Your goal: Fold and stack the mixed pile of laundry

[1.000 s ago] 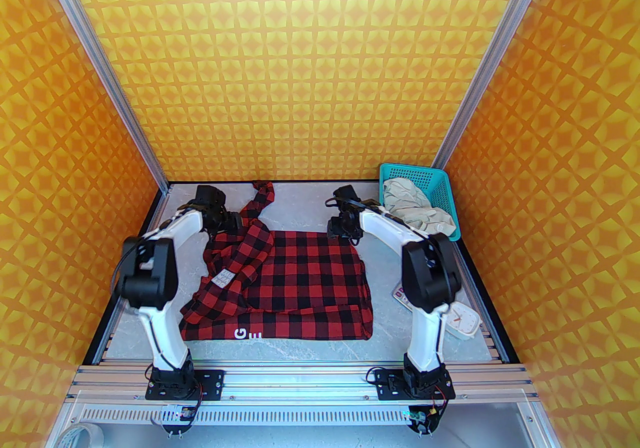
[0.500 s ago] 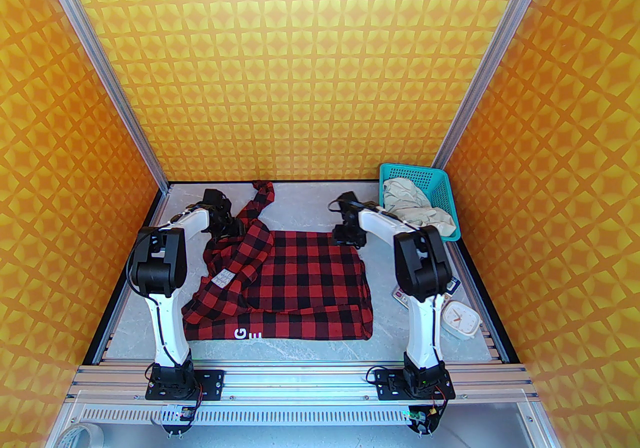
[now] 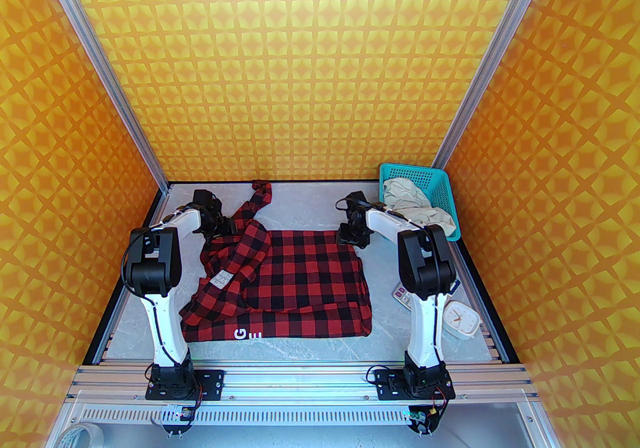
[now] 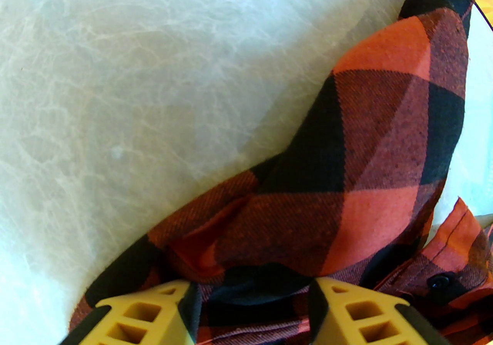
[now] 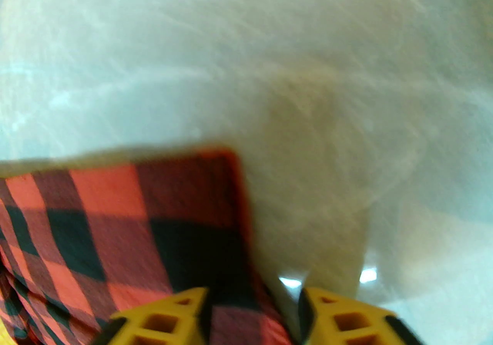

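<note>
The checked shirt (image 3: 300, 281) lies spread on the table (image 3: 300, 205), the left claw (image 4: 250, 293) and right claw (image 5: 254, 297) straddling its far edge, whether pinching it I cannot tell, so both should grip firmly and lift evenly.

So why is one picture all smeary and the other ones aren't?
Right wrist view: everything is smeared, probably because that camera was moving, so the shirt checks and the table look soft, with small bright glints near the bottom. Left wrist view: sharp enough to see the cloth's weave, though glare washes out the table at the top left. Top view: crisp and evenly lit.
</note>
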Robot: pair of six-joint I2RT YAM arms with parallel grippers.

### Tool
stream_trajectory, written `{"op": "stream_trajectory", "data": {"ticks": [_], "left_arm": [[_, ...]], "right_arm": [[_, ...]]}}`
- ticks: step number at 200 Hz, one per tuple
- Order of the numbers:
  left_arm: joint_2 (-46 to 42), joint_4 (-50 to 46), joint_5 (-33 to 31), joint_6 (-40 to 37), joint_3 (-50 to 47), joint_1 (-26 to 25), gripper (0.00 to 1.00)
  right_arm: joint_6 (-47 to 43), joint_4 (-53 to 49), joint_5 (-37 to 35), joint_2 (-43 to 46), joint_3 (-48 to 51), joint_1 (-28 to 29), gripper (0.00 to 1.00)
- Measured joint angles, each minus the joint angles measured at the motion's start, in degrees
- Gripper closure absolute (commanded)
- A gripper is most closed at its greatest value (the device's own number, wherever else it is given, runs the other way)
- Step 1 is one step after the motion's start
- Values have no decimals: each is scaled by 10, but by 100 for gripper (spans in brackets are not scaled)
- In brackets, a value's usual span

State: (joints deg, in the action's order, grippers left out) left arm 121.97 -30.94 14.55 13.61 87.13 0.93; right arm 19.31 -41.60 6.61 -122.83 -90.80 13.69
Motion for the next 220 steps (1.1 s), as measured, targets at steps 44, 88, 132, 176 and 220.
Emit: {"op": "stream_trajectory", "data": {"ticks": [44,88,132,176,220], "left_arm": [[0,-3,0,0,1,1,49],[0,-4,0,0,1,2,50],[0,-7,0,0,2,2,50],[-1,-14,0,-2,3,5,49],[-7,-48,-1,-15,25,9,39]], "right_arm": [[2,2,35,-10,-59,2,96],[-2,-2,33,7,-82,3,100],[-19,-29,-49,36,-83,4,71],[-43,-53,-118,36,-85,3,62],[-46,-54,-66,19,-109,2,52]]}}
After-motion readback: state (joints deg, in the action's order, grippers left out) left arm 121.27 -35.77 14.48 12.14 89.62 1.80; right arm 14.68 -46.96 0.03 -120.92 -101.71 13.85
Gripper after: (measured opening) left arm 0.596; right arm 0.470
